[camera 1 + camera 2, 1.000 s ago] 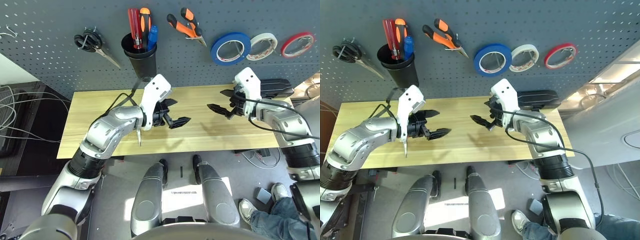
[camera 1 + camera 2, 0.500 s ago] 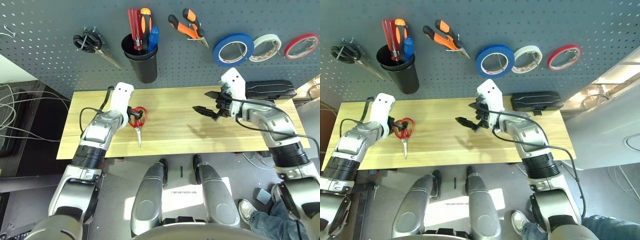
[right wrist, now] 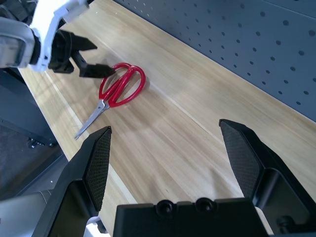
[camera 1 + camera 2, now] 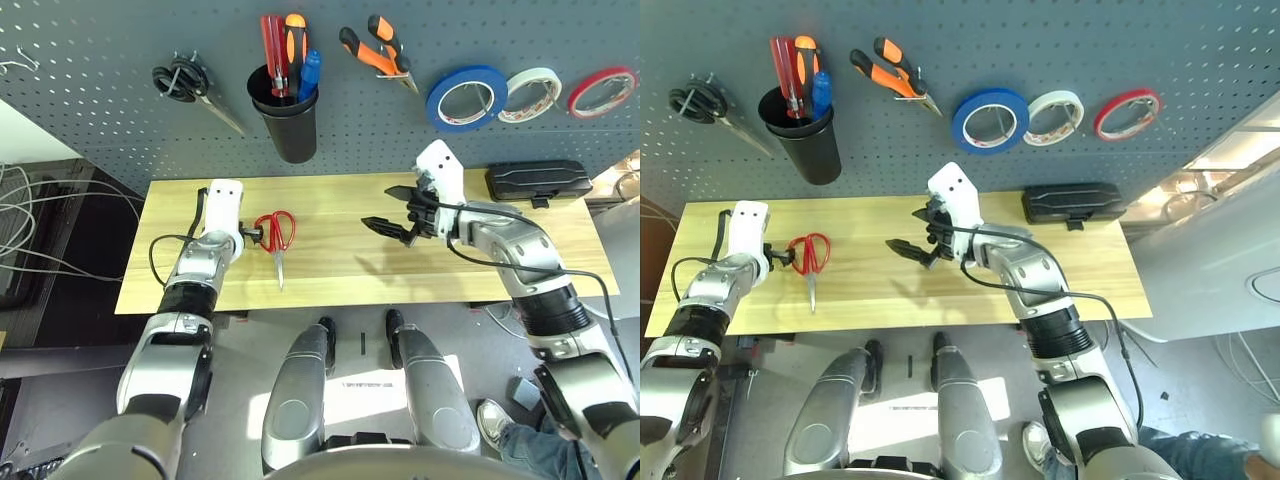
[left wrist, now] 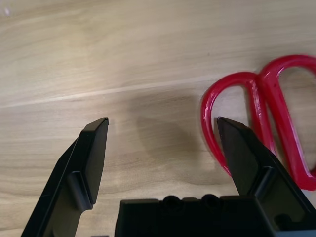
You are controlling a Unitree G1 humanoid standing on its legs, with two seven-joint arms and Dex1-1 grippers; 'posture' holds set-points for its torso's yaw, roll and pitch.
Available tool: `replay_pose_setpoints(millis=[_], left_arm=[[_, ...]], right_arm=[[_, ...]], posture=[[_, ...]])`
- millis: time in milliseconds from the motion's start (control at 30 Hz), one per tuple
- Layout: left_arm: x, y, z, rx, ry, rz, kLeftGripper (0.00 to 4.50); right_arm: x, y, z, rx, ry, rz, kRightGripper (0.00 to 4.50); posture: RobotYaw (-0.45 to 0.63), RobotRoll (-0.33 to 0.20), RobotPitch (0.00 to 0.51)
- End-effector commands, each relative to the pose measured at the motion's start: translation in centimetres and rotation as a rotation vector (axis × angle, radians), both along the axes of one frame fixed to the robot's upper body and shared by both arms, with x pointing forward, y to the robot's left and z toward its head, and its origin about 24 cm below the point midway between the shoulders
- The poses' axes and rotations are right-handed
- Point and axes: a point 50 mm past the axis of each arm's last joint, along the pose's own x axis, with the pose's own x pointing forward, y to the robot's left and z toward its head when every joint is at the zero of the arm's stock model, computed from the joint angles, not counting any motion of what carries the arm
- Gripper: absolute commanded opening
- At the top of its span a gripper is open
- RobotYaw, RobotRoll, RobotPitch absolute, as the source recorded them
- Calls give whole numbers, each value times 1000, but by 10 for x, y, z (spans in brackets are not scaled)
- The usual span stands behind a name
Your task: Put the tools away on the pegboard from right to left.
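Observation:
Red-handled scissors (image 4: 276, 230) lie flat on the wooden table (image 4: 340, 270), handles toward the pegboard (image 4: 100, 120). My left gripper (image 4: 252, 236) is open just left of the handles, and in its wrist view one fingertip (image 5: 228, 132) sits right beside the nearer red loop (image 5: 269, 111). My right gripper (image 4: 390, 208) hovers open and empty over the middle of the table. On the pegboard are the blue tape roll (image 4: 465, 98), the orange-and-black pliers (image 4: 375, 50) and the blue-handled screwdriver (image 4: 308, 72) in the black cup (image 4: 291, 128).
Black-handled scissors (image 4: 186, 85) hang at the pegboard's left. White tape (image 4: 527, 92) and red tape (image 4: 598, 88) hang right of the blue roll. A black case (image 4: 535, 181) lies at the table's back right. Cables hang left of the table.
My left arm has swung from the table's middle back to the left side of the scissors, uncovering them. The right gripper has drifted left toward the centre. Both stayed open.

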Motion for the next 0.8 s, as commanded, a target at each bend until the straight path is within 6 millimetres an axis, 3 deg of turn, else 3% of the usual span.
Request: replay_pose_setpoints(millis=[33,100,200,467,600,800], left_arm=[[-9,-4,-21,-37,88,-13,4477],[-9,-10,-24,-80,111,-36,4477],[-11,-20,-30,-145,160,-76,3883],[-14,-35,-28,-252,206,-128,1262],[-15,-33,-17,-218,110,-158,63],[-26,-24,14,-151,-169,-238,23]], right_arm=[[-3,4,-2,-8,-5,17,4500],[-2,3,-1,-9,-9,14,4500],[-1,2,0,-9,-14,11,4500],[1,4,3,1,-27,13,4500],[4,5,5,5,-43,14,4500],[6,3,14,20,-84,12,4500]], posture=[[82,0,334],[82,0,334],[80,0,334],[88,0,335],[94,0,331],[99,0,328]])
